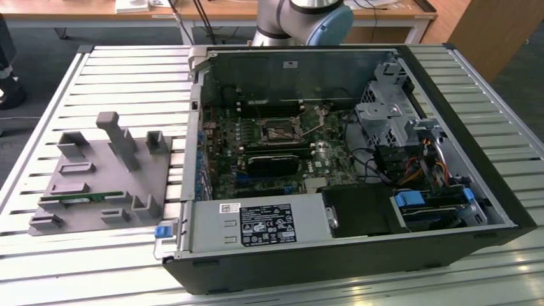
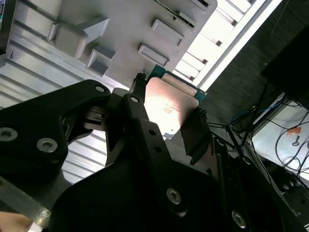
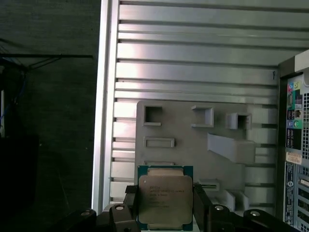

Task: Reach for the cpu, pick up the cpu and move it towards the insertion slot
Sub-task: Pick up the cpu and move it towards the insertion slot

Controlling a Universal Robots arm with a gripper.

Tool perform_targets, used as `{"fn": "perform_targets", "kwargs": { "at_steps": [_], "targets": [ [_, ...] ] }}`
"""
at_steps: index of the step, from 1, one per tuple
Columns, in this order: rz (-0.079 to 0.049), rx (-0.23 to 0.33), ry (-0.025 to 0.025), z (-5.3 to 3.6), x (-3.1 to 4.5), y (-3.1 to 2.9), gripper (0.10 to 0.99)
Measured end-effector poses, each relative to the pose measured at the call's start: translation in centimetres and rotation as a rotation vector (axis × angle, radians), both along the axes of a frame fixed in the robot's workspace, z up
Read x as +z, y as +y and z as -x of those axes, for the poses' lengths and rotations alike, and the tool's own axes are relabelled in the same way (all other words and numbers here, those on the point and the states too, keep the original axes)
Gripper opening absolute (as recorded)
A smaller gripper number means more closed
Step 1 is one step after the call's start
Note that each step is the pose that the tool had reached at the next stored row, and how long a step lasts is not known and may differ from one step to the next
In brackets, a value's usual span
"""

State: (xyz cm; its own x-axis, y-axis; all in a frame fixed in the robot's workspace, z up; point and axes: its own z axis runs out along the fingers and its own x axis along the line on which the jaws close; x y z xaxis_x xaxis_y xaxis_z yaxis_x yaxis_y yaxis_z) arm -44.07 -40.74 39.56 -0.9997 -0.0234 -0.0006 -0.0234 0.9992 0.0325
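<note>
Cpu (image 3: 165, 197): square, silvery lid on a green-rimmed board. The fingers (image 3: 201, 205) of the gripper (image 3: 165, 210) clamp its opposite edges, holding it above the grey fixture tray (image 3: 193, 145) on the slatted worktop (image 3: 193, 63).

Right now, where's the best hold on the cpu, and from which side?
By two opposite green edges, coming square to its flat metal top: the cpu is thin, so only its edges offer purchase. The gripper clamps it that way.
</note>
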Motion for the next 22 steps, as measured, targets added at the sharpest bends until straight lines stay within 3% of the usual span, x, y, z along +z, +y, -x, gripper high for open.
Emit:
{"fn": "perform_targets", "kwargs": {
  "at_steps": [3,6,14,22],
  "targets": [
    [0.0,0.0,0.0001,0.0,0.89,0.01,0.541],
    [0.0,0.0,0.0001,-0.2,0.89,0.01,0.541],
    [0.0,0.0,0.0,-1.81,0.89,0.01,0.541],
    [0.0,0.0,-0.0001,-3.92,0.88,0.01,0.541]
  ]
}}
